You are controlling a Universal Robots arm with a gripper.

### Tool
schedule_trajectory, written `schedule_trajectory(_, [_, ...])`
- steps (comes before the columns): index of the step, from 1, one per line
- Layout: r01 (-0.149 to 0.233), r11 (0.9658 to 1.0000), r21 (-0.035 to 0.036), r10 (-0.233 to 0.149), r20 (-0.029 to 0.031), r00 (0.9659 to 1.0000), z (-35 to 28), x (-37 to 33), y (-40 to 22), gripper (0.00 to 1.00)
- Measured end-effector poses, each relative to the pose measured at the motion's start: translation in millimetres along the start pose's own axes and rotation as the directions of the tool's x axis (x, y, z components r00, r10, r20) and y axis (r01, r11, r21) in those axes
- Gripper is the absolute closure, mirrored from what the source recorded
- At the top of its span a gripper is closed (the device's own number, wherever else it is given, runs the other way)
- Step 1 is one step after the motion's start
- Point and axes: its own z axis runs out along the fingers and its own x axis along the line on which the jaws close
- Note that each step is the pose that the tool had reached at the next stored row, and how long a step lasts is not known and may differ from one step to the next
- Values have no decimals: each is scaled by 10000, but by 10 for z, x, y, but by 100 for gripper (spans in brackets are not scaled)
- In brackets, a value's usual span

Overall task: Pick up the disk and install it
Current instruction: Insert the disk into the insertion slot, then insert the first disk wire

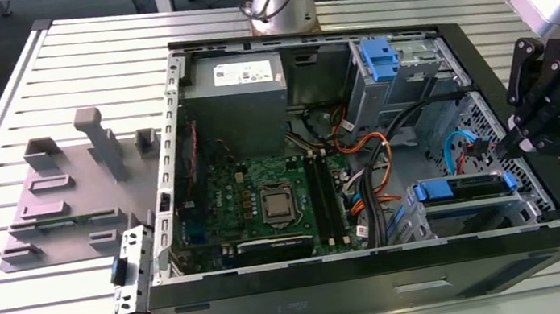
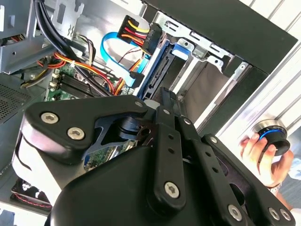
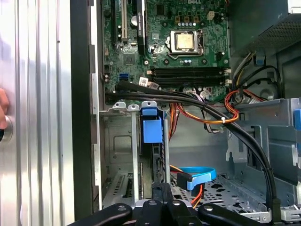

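Disk stands edge-up in the computer case's four-o'clock bay, exterior view, with the closed claw at its end, contact indiscernible.

The black gripper hangs over one side of the open black metal computer case. Directly ahead of it, the flat silver-grey disk in a blue plastic bracket stands on edge inside the grey metal drive cage. The green motherboard lies beyond.
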Motion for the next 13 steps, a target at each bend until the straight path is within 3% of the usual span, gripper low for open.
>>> schedule_trajectory(13, [5,10000,-1,-5,16,10000,3,1,-7,89])
